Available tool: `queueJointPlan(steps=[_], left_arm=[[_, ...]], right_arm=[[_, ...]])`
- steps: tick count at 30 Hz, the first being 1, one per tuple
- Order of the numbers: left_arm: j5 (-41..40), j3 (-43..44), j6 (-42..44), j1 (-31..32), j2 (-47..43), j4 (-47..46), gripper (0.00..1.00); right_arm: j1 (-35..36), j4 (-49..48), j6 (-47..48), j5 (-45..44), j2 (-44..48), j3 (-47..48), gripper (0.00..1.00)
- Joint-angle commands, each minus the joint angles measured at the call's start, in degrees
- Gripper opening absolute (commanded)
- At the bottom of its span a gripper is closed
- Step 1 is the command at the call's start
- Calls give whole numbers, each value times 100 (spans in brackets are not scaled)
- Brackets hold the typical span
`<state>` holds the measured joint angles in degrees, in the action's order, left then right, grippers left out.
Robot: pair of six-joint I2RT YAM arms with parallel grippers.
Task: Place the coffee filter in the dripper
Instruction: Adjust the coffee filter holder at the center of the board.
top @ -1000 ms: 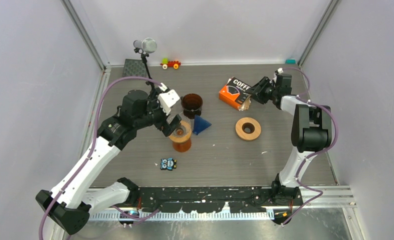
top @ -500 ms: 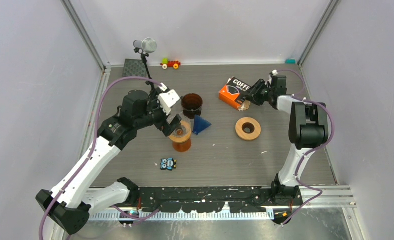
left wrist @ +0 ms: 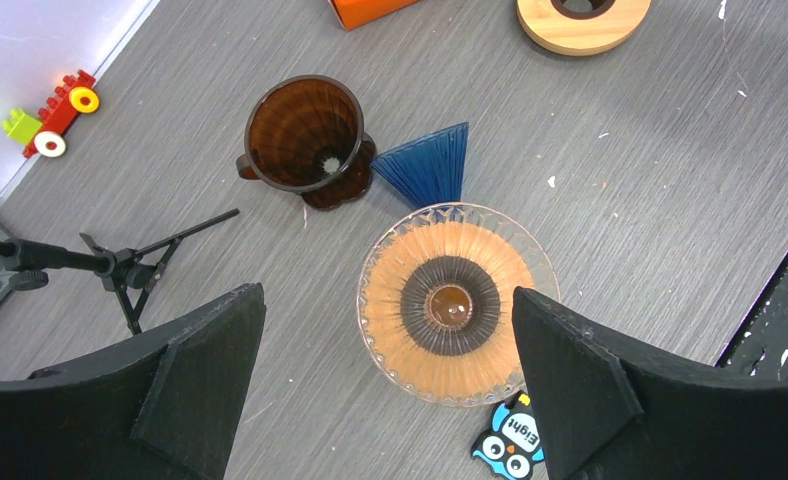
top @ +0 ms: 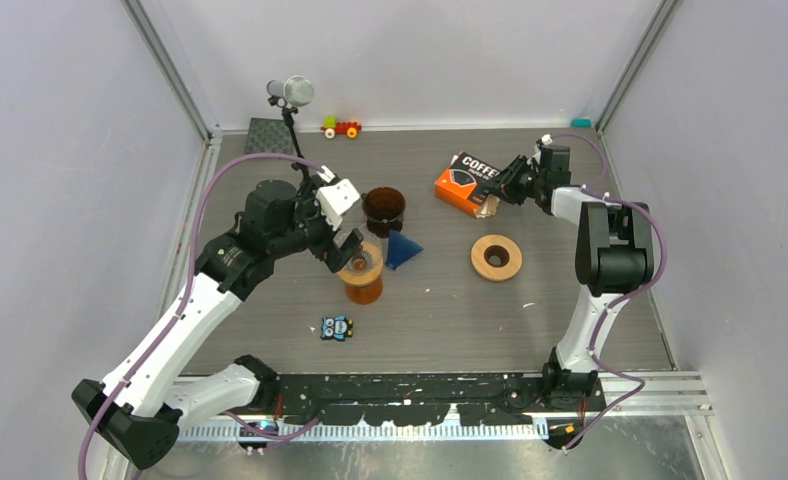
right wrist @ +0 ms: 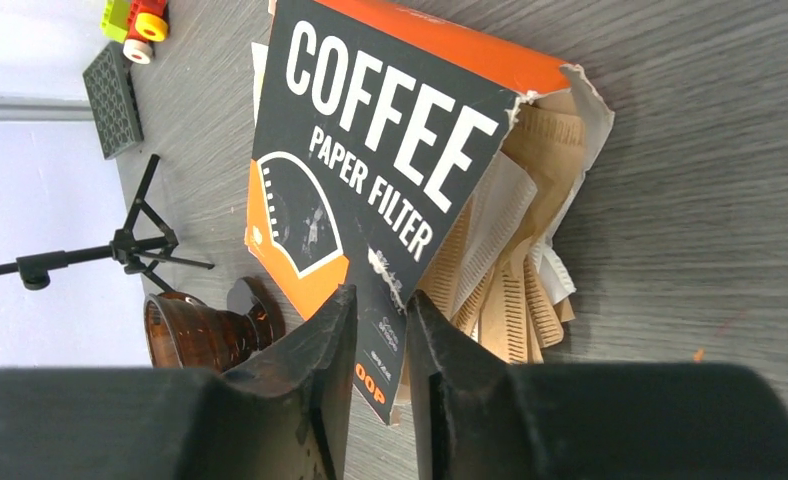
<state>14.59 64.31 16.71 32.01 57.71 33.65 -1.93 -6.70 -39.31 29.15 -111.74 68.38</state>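
Observation:
The orange and black coffee filter box [top: 467, 187] [right wrist: 370, 130] lies at the back right, with brown paper filters [right wrist: 505, 290] fanning out of its torn end. My right gripper [top: 505, 185] [right wrist: 381, 295] is at that end. Its jaws are narrow, and the box's black flap fills the gap at their tips. A dark brown dripper [top: 383, 205] [left wrist: 307, 135] stands mid-table. A clear glass dripper on an amber server [top: 361, 270] [left wrist: 457, 302] sits nearer. My left gripper [top: 345, 222] [left wrist: 387, 300] hovers wide open above the glass dripper, holding nothing.
A blue pleated cone [top: 403, 248] lies between the two drippers. A wooden ring [top: 496, 257] sits right of centre and an owl sticker [top: 337, 328] near the front. At the back are a microphone on a stand [top: 290, 100], a toy car [top: 341, 127] and a black grid plate [top: 270, 135].
My right gripper has pushed left onto the box's open end and its jaws have narrowed around the flap. The box has shifted slightly left. The left arm has not moved.

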Motion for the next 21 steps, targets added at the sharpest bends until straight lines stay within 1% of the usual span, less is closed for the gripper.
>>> queueJointPlan(steps=[1,5,7,8,12,15,21], left_arm=[[53,0,10,-2,-103,-235,96],[46,3,26,-2,-95,-236,96],[40,18,36,-2,-94,-212,96],[39,36,48,-2,-94,-199,96],[24,81,111,-2,-117,-136,95],[5,105,147,-2,-131,-92,96],[32,142,147,-2,-129,-78,96]], right_arm=[[35,-262,-67,32,-25,328,26],[33,-183,-32,-45,97,432,9],[35,-106,12,-100,209,488,3],[35,-28,85,-135,276,520,1],[35,662,596,-333,562,808,1],[43,1618,1176,-520,757,1191,1],[57,3756,2535,-721,843,2359,1]])
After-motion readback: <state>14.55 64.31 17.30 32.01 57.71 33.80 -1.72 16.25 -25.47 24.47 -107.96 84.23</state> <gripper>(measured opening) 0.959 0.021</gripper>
